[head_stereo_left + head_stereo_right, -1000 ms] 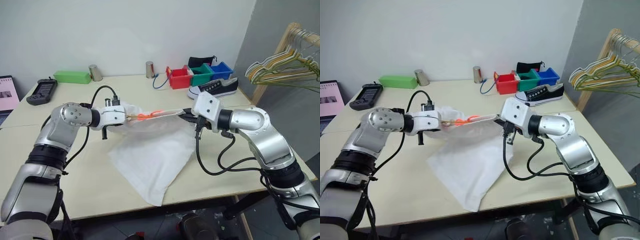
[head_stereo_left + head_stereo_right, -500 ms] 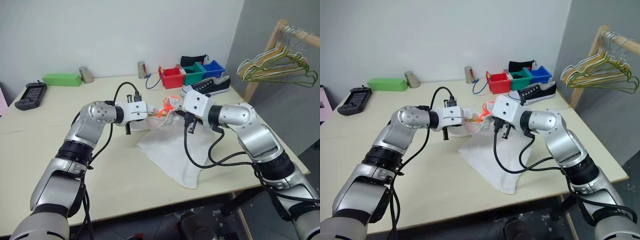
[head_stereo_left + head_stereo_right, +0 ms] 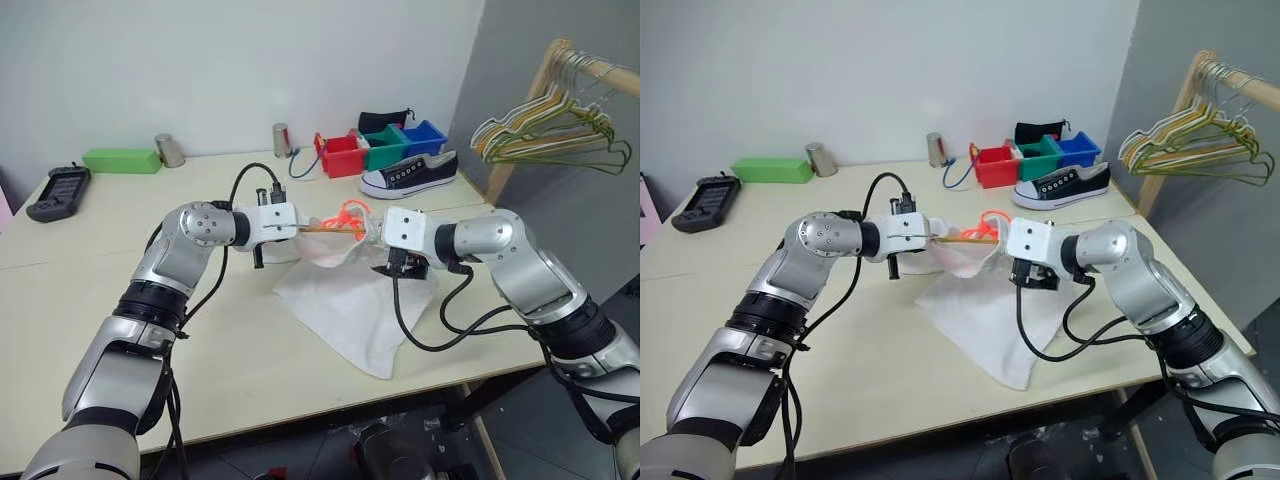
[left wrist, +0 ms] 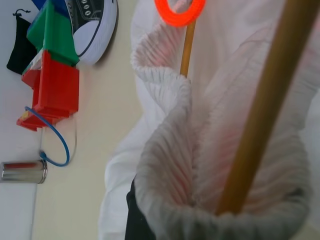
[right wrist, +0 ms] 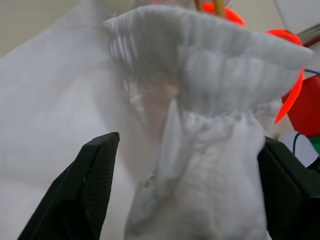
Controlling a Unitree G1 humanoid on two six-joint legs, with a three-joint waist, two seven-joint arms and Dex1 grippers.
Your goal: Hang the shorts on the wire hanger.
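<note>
Shorts (image 3: 345, 300): white, thin; gathered waistband bunched and lifted between both grippers, legs draped down onto the worktop (image 3: 120, 300) toward its front edge.
Hanger (image 3: 330, 228): tan wire, threaded through the waistband, off the worktop.
Left gripper (image 3: 300, 228): clamped tight on waistband and hanger wire; arm reaching forward and inward, tilted slightly down.
Right gripper (image 5: 185, 190): fingers spread wide either side of the waistband, not pinching; arm angled inward.
</note>
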